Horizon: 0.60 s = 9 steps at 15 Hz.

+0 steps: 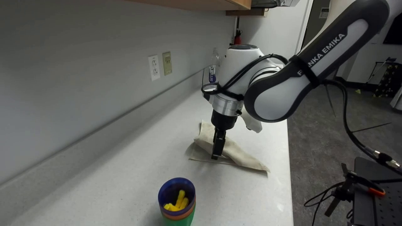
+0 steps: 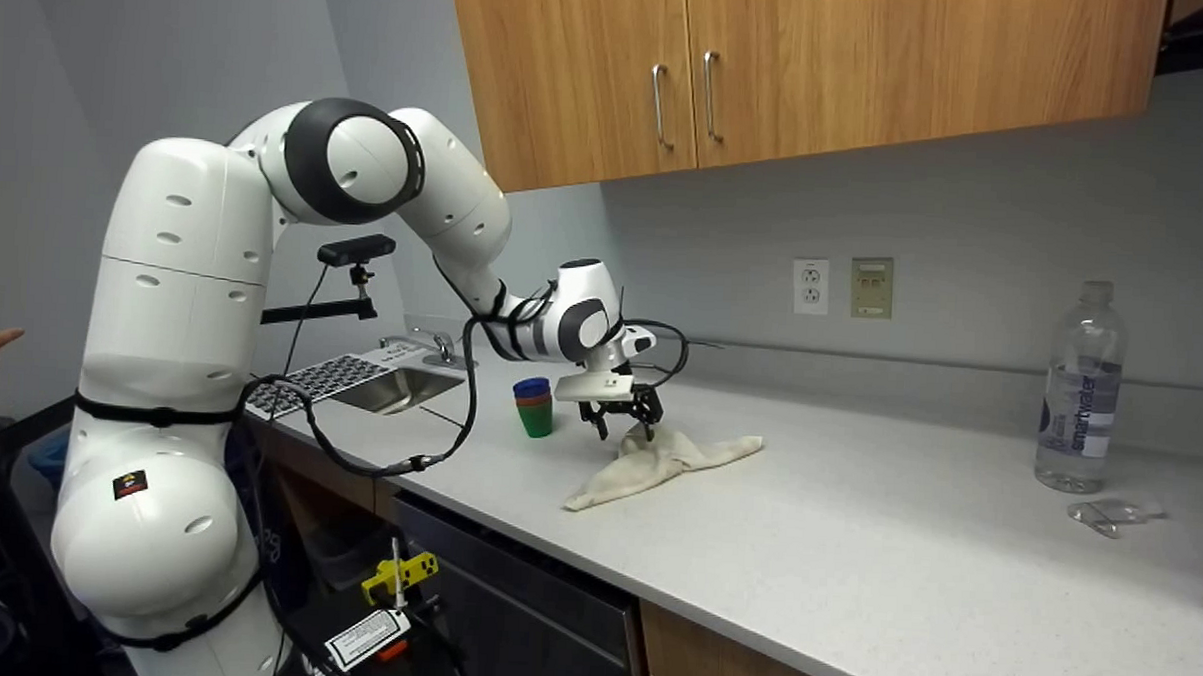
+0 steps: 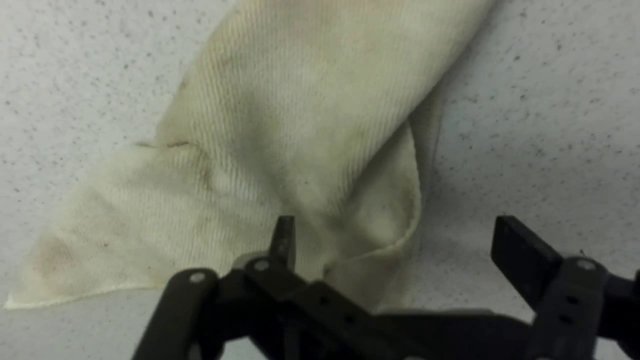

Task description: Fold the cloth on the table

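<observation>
The beige cloth (image 1: 234, 152) lies rumpled on the white table (image 1: 132, 175), partly folded over itself. In an exterior view (image 2: 647, 468) it spreads out in pointed corners. In the wrist view the cloth (image 3: 300, 110) shows brownish stains, a raised fold and a curled edge. My gripper (image 3: 395, 225) is open and empty, its black fingers wide apart. In the wrist view the left finger is over the cloth and the right finger is over bare table. The gripper points down at the cloth in both exterior views (image 1: 216, 157) (image 2: 625, 435). Whether a fingertip touches the cloth I cannot tell.
Stacked cups (image 1: 177, 201), blue on top with yellow pieces inside, stand near the cloth. A water bottle (image 2: 1080, 395) and a small clear plastic item (image 2: 1111, 514) are farther along the table. A grey wall (image 1: 94, 62) runs behind, and a sink (image 2: 395, 389) is at one end.
</observation>
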Each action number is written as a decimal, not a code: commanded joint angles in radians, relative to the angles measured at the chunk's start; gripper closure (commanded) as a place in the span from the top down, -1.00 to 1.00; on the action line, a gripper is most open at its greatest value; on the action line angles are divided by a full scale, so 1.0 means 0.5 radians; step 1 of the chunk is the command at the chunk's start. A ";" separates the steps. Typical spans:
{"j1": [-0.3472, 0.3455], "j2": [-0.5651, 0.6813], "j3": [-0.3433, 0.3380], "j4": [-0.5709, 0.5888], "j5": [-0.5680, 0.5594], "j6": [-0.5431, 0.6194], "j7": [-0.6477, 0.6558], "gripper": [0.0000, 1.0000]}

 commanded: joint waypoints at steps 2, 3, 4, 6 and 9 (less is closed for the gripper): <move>0.011 -0.275 0.007 -0.179 0.044 -0.261 0.088 1.00; 0.005 -0.334 0.008 -0.234 0.050 -0.284 0.101 1.00; 0.017 -0.388 0.005 -0.278 0.041 -0.303 0.139 1.00; 0.003 -0.507 0.005 -0.393 0.064 -0.326 0.172 1.00; -0.027 -0.663 -0.013 -0.597 0.110 -0.297 0.210 1.00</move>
